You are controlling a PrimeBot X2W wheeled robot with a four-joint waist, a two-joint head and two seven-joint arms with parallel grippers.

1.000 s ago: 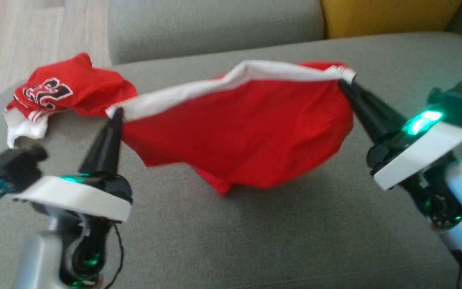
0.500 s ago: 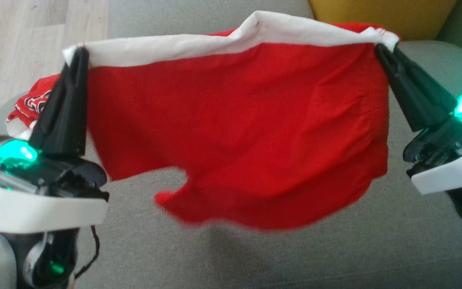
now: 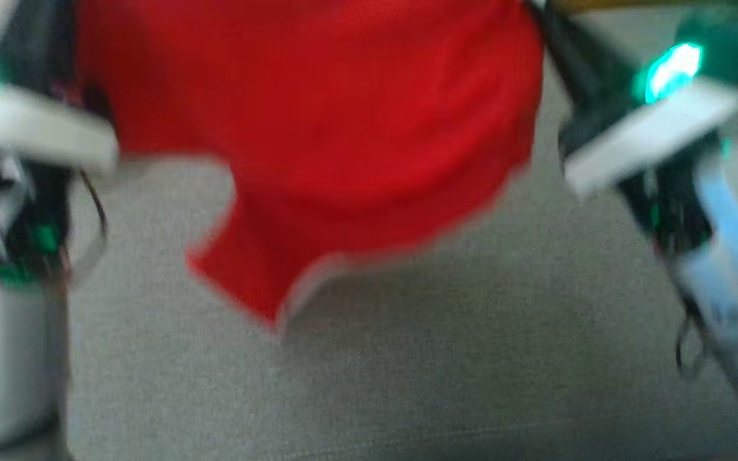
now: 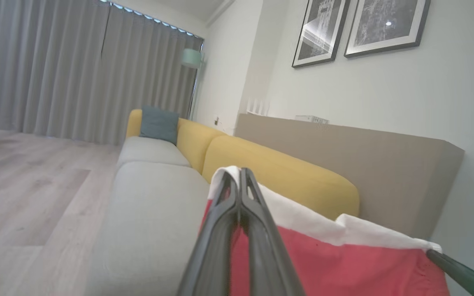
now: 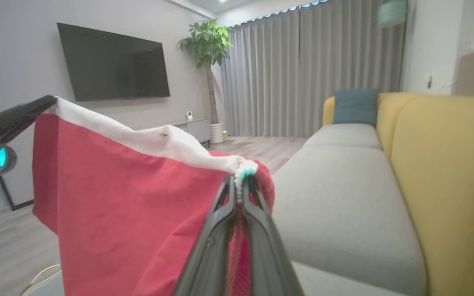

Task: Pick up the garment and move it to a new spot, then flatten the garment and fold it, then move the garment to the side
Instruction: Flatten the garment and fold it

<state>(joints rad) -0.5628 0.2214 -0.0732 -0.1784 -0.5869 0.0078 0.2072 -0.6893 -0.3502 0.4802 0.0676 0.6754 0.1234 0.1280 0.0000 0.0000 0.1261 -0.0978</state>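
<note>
The garment [image 3: 343, 128] is red with a white band along its top edge, and it hangs spread between my two grippers above the grey sofa seat [image 3: 407, 358]. The head view is blurred. In the left wrist view my left gripper [image 4: 240, 172] is shut on the white band at one corner, with the red cloth [image 4: 335, 267] stretching off to the right gripper's finger [image 4: 459, 269]. In the right wrist view my right gripper [image 5: 240, 179] is shut on the bunched opposite corner. The red cloth [image 5: 130, 213] drapes down from there, and the left gripper's finger [image 5: 15, 119] holds its far end.
The sofa has a yellow backrest [image 4: 282, 172] and a teal cushion [image 4: 159, 123] at its far end. Wooden floor [image 4: 23, 185] lies beside the sofa. A wall-mounted TV [image 5: 113, 61] and a potted plant [image 5: 206, 41] stand across the room.
Both grippers have risen with the garment's band, so the left fingertips have left the top of the head view. The cloth has come off the seat and now hangs free, and the picture is blurred.
</note>
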